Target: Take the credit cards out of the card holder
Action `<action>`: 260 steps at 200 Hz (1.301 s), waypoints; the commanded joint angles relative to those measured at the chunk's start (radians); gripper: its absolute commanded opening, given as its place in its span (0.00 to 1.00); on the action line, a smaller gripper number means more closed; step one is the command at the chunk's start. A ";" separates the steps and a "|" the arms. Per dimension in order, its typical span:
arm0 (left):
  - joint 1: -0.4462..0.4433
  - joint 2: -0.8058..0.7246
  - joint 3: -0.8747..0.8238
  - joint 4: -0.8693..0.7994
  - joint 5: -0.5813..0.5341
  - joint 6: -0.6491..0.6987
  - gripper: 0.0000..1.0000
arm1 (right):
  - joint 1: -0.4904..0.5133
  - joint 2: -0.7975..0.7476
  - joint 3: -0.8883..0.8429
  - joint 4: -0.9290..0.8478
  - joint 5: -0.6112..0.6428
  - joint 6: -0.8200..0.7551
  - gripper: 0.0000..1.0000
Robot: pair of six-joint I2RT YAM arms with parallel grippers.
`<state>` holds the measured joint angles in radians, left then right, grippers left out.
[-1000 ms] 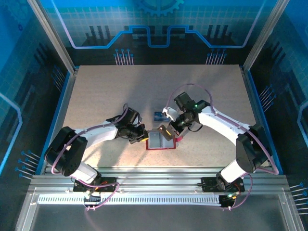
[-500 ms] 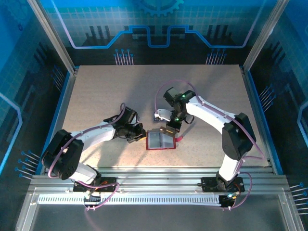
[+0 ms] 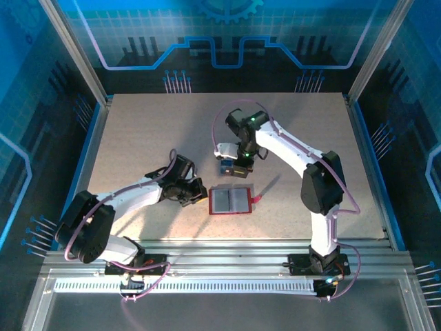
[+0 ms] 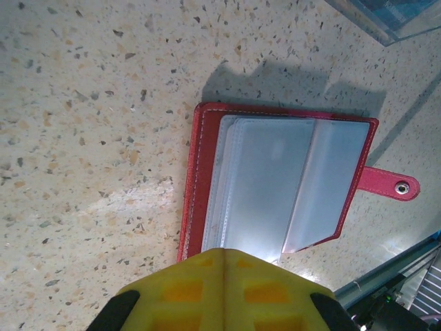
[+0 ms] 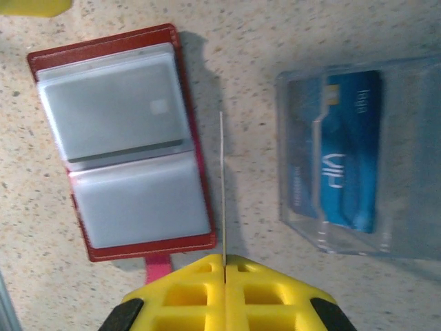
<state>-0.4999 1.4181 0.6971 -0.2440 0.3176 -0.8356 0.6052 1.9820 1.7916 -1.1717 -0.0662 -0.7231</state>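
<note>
On the speckled counter (image 3: 138, 131), the card holder (image 3: 229, 201) is lying open; left fingers (image 4: 238, 279) are hovering closed, empty; right fingers (image 5: 234, 279) are pinching a credit card (image 5: 222, 172) edge-on.

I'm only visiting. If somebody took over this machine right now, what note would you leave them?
Left claw: shut, at the left edge of the open card holder; whether it grips it is unclear.
Right claw: shut on a thin card, seen edge-on, between the holder and the clear tray.
Done: a blue card lies in the tray.
Left: put the held card down; a pale card seems to sit in one pocket.
</note>
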 commanded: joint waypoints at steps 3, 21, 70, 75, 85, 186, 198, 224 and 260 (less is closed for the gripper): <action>0.006 -0.024 -0.017 -0.035 -0.021 0.001 0.07 | -0.026 0.054 0.114 -0.091 0.023 -0.056 0.00; 0.007 -0.021 -0.015 -0.032 -0.024 -0.005 0.07 | -0.037 0.096 0.197 -0.125 0.035 -0.071 0.00; 0.008 -0.005 -0.006 -0.037 -0.021 -0.001 0.07 | -0.062 0.217 0.425 -0.231 0.034 -0.104 0.00; 0.009 -0.004 -0.004 -0.040 -0.021 0.000 0.07 | -0.063 0.231 0.449 -0.242 0.034 -0.108 0.00; 0.011 -0.002 -0.006 -0.040 -0.023 0.001 0.07 | -0.066 0.256 0.490 -0.263 0.034 -0.112 0.00; 0.032 -0.006 -0.016 -0.047 -0.022 0.001 0.07 | -0.077 0.403 0.635 -0.275 0.045 -0.127 0.00; 0.036 -0.003 -0.016 -0.048 -0.019 0.003 0.07 | -0.080 0.413 0.635 -0.269 0.043 -0.126 0.00; 0.039 0.004 -0.013 -0.049 -0.017 0.008 0.07 | -0.086 0.435 0.634 -0.269 0.043 -0.127 0.00; 0.043 0.018 -0.007 -0.044 -0.008 0.008 0.07 | -0.088 0.451 0.623 -0.281 0.019 -0.139 0.00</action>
<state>-0.4664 1.4193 0.6971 -0.2581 0.3027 -0.8375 0.5285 2.3959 2.3978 -1.4281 -0.0326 -0.8364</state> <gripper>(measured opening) 0.071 0.049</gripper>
